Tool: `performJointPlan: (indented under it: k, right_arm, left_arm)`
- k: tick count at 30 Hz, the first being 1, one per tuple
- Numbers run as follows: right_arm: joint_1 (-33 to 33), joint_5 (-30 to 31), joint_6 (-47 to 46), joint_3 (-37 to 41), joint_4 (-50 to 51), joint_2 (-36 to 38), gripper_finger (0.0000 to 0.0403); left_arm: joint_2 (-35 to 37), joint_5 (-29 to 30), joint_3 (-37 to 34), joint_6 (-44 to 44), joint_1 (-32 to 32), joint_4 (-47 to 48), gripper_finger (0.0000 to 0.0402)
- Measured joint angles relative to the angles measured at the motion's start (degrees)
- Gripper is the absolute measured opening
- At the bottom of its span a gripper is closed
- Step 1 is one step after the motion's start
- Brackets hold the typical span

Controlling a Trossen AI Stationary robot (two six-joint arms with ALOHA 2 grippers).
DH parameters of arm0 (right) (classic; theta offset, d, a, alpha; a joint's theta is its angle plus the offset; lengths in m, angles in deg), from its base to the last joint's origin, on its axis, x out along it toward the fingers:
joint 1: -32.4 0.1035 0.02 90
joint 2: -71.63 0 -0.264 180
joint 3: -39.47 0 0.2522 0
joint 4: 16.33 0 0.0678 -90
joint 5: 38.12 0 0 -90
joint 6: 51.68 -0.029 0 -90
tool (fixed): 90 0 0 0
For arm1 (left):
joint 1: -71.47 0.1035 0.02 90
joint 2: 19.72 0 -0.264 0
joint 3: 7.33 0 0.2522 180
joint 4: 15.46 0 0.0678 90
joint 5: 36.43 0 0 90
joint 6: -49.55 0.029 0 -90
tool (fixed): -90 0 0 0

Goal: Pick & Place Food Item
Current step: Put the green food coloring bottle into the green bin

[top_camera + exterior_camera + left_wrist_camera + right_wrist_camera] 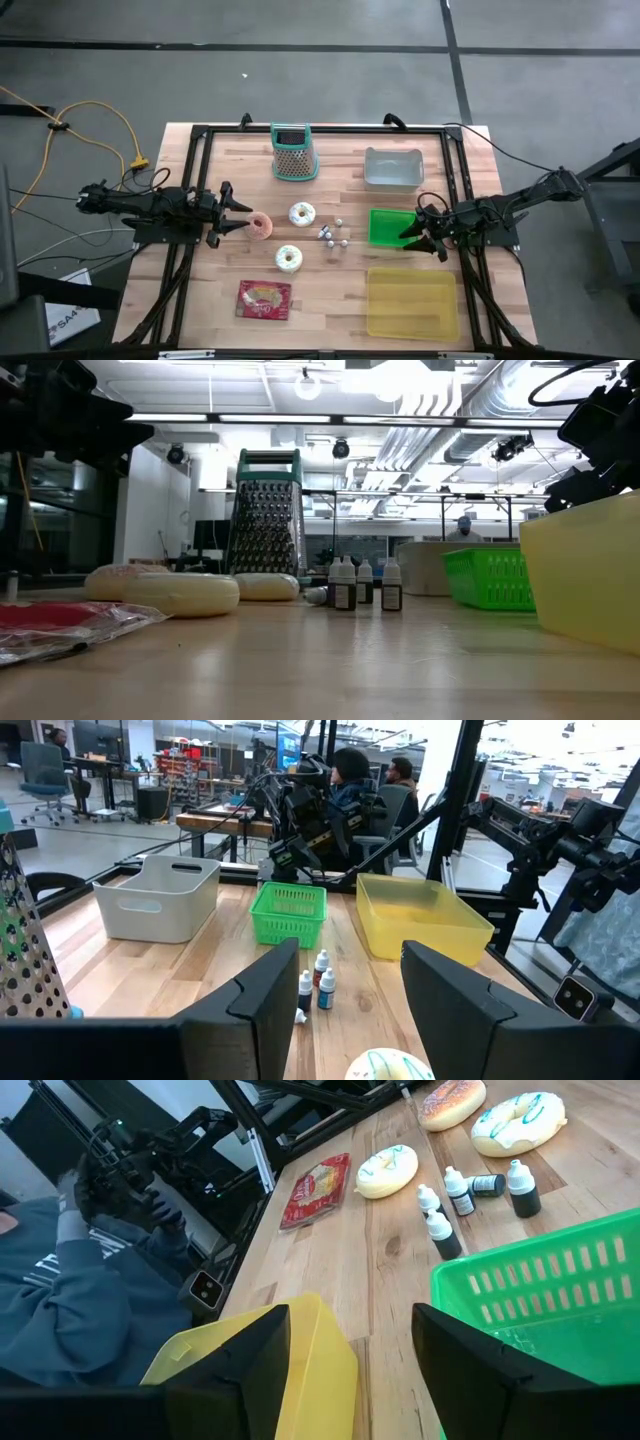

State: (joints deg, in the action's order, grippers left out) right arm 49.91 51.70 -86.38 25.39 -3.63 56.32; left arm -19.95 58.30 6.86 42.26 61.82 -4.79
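Three doughnuts lie flat on the wooden table: a pink one (261,225), a white one with teal stripes (301,213) and a yellowish one (289,258). A red snack packet (264,299) lies near the front edge. My left gripper (235,212) hovers open just left of the pink doughnut, pointing level toward the table's right. My right gripper (415,232) hovers open at the right side of the green basket (385,226), pointing toward the table's left. In the right wrist view its fingers (470,1350) stand over the basket (540,1300) and the yellow bin (320,1365).
Several small dropper bottles (333,236) stand between the doughnuts and the green basket. A grater (294,152) and a grey bin (393,168) stand at the back, and a yellow bin (412,302) at the front right. A person in a grey sleeve (70,1300) is beside the table.
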Motion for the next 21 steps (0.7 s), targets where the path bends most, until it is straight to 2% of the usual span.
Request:
performJointPlan:
  k: [21]
  right_arm:
    - [0.0,0.0,0.0,0.0,0.0,0.0,0.0197]
  left_arm:
    - [0.0,0.0,0.0,0.0,0.0,0.0,0.0170]
